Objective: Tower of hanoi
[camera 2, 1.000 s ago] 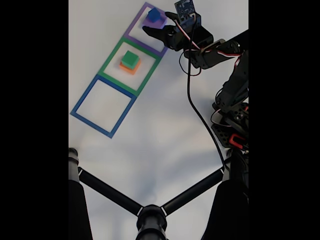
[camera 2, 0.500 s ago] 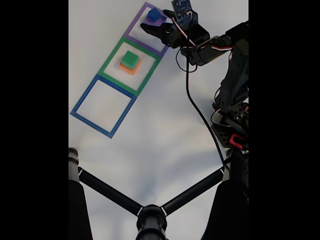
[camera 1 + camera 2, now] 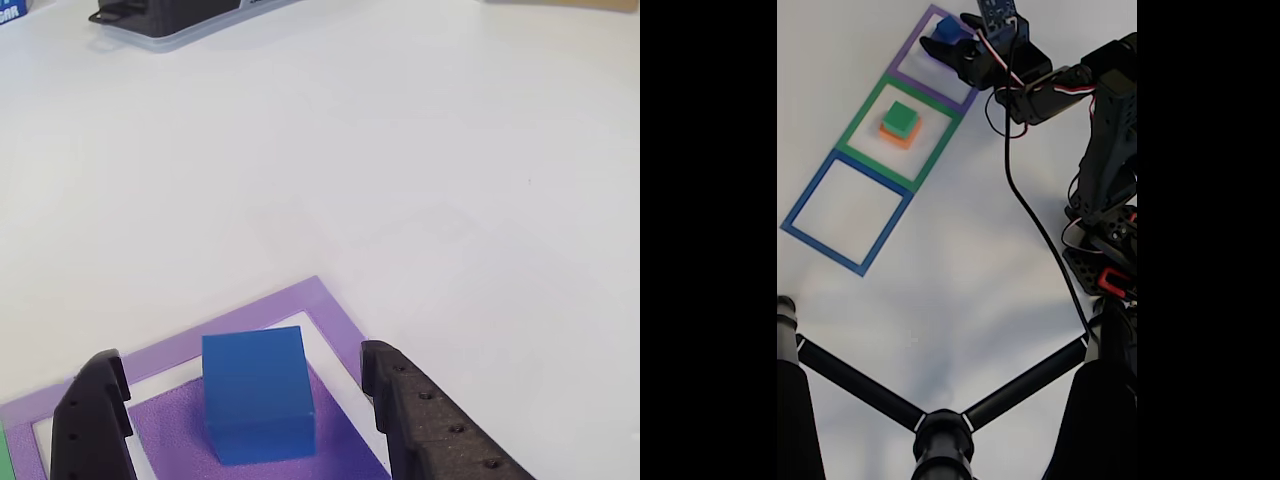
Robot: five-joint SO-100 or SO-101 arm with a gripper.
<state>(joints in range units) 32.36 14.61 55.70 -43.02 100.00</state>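
Blue cube (image 3: 258, 393) sits between the spread fingers of the gripper (image 3: 240, 420).

Fixed view looks down from high; other view, seemingly arm-mounted, sits close; both share the purple frame (image 3: 320, 296).

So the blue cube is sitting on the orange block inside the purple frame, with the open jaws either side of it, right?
Not quite: the blue cube sits on the purple block, not an orange one, as the other view shows. The rest holds: it is inside the purple frame, with the gripper jaws open either side.
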